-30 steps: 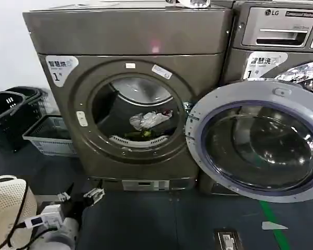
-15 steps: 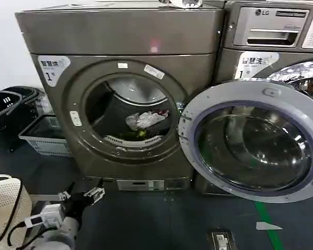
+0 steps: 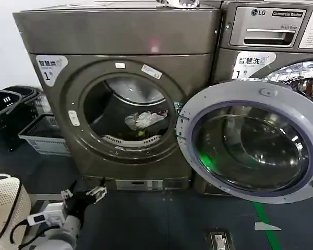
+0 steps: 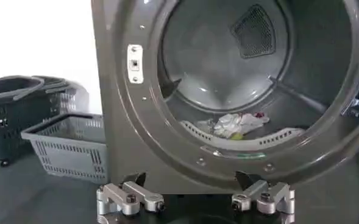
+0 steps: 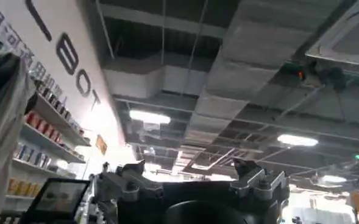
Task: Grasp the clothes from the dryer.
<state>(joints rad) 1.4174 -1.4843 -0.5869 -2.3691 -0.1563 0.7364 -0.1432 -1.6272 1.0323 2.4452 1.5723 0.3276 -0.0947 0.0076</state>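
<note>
Closer now than a second ago: the dryer (image 3: pixel 120 88) sits a touch further left in the head view, and the left pincer (image 3: pixel 86 195) has crept up and forward from the bottom corner toward the machine's base.

And it's the approach we're watching. The dryer's round door (image 3: pixel 250 140) hangs swung wide open to the right, porthole fully clear. Down on the drum floor lie the clothes (image 3: pixel 145 121), a white-grey piece with red marks bunched up, a scrap of yellow-green (image 4: pixel 237 136) tucked just under it, both resting near the front lip of the drum. The left wrist view looks straight into the drum, with the left pincer's fingers (image 4: pixel 130 198) spread wide apart at the foot of the frame, nothing between them, well short of the fabric.

The right pincer (image 5: pixel 191 182) is parked, aimed up at a ceiling with lights; its fingers stand apart too, empty.

Baskets (image 3: pixel 41 136) wait on the floor to the left of the machine.

Next, I'd say, the left arm has to lift over the porthole rim, reach in and come down on that white-grey bundle before closing.
</note>
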